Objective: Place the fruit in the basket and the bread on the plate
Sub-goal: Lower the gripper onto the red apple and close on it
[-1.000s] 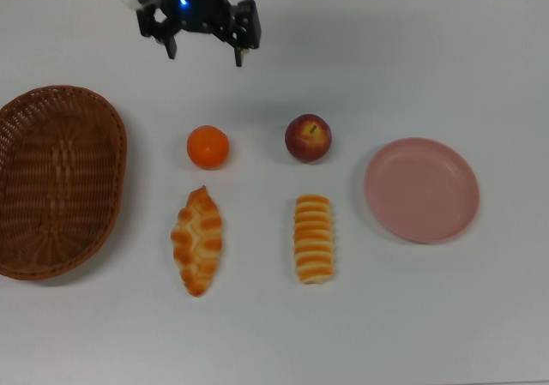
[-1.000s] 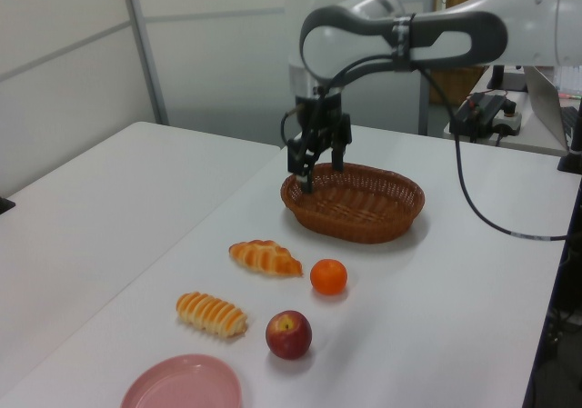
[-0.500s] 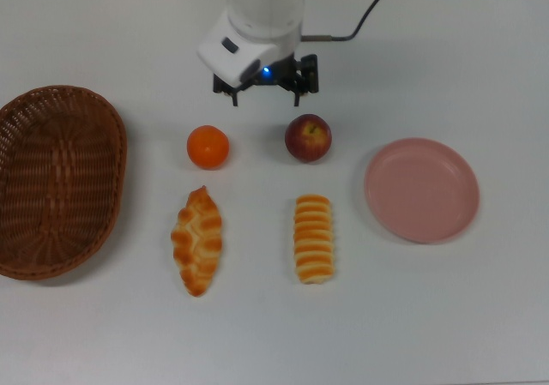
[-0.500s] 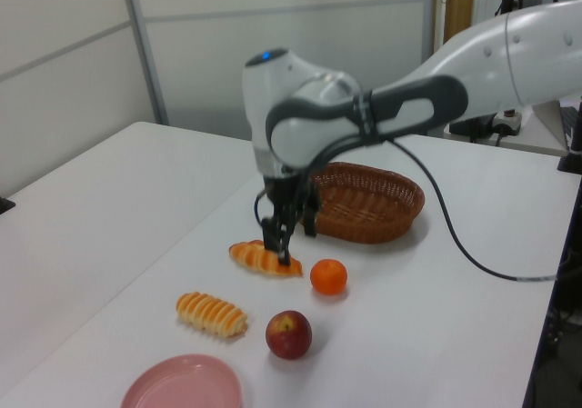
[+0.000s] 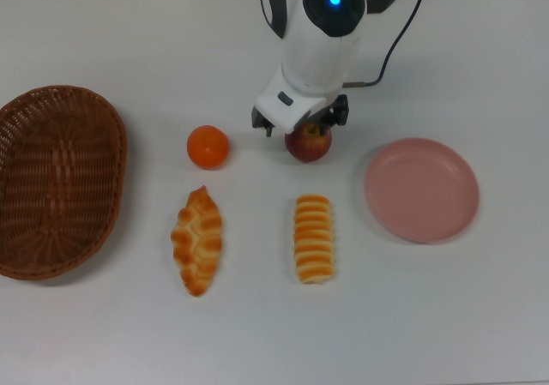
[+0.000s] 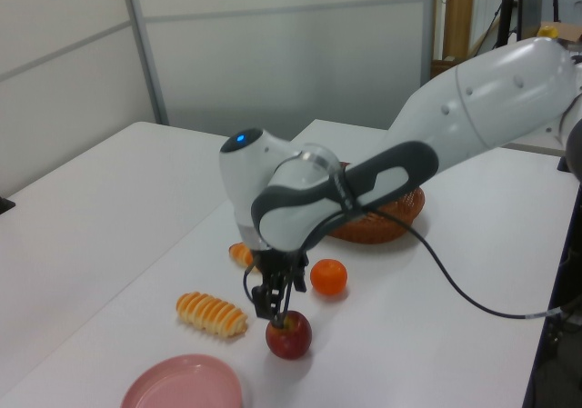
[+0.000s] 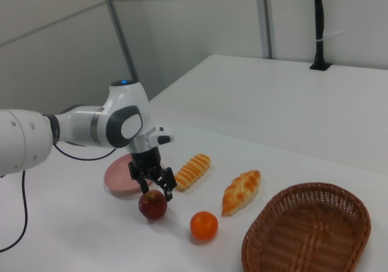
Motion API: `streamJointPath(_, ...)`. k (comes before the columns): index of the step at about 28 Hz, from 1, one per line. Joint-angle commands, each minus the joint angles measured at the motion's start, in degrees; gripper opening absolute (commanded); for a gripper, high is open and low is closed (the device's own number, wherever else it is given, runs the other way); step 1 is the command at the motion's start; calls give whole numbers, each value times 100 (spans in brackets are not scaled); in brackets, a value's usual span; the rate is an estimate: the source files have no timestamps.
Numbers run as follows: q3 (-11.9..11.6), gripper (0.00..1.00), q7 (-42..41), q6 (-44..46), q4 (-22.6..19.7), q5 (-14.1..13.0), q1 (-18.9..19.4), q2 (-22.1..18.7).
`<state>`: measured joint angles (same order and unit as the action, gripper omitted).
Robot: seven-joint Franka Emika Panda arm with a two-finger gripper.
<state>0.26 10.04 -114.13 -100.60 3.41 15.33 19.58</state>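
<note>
A dark red apple (image 5: pixel 310 144) lies mid-table, with the orange (image 5: pixel 208 147) on the top view's left of it. My gripper (image 5: pixel 302 125) hangs open right over the apple, one finger on each side of its top; in the right view the gripper (image 7: pixel 151 187) is just above the apple (image 7: pixel 153 205). The braided pastry (image 5: pixel 197 240) and the ridged roll (image 5: pixel 314 238) lie on the table below the fruit. The wicker basket (image 5: pixel 56 181) stands empty at the top view's left and the pink plate (image 5: pixel 421 189) empty at the top view's right.
My white arm reaches in from the top view's upper edge with a black cable trailing behind it. In the left view the arm covers part of the basket (image 6: pixel 400 219) and most of the pastry (image 6: pixel 239 253). White table surface lies in front of the bread.
My gripper has swept from near the basket, past the orange, to directly over the apple and has come down close to it. No object has moved.
</note>
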Motion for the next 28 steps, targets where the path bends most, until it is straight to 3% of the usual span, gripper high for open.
streamJointPath(1,-34,100,200,-259,-65,133,66,107)
streamJointPath(9,-43,100,200,-215,-197,151,189,82)
streamJointPath(18,-43,100,191,277,-197,133,189,-235)
streamJointPath(28,-34,100,226,207,-197,116,233,-86)
